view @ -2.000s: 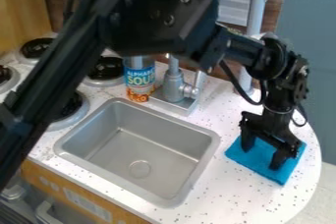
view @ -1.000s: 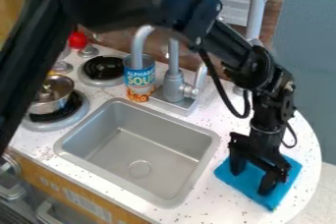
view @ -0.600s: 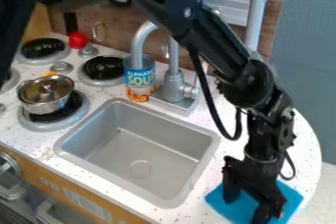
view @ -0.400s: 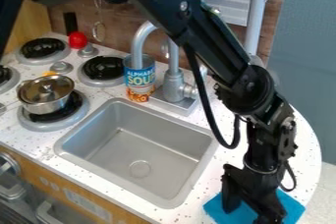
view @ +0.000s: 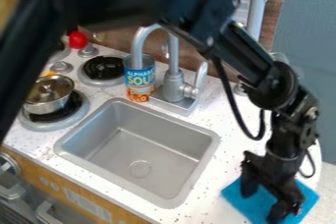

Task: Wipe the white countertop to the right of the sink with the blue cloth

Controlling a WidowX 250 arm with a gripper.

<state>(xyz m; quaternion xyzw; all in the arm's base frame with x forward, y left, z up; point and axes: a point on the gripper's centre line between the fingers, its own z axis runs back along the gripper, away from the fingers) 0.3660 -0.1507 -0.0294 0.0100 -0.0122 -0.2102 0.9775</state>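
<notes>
Around the sink (view: 191, 179), a speckled white counter (view: 213, 112) meets wood-grain backsplash (view: 108, 38).

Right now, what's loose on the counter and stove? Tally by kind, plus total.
Blue cloth: 1
Can: 1
Metal pot, lid on: 1
Red round object: 1
Yellow object, mostly hidden behind the pot: 1
Total: 5

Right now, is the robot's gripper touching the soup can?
Apart: the camera view shows the sink and white counter between the gripper and the soup can.
</notes>
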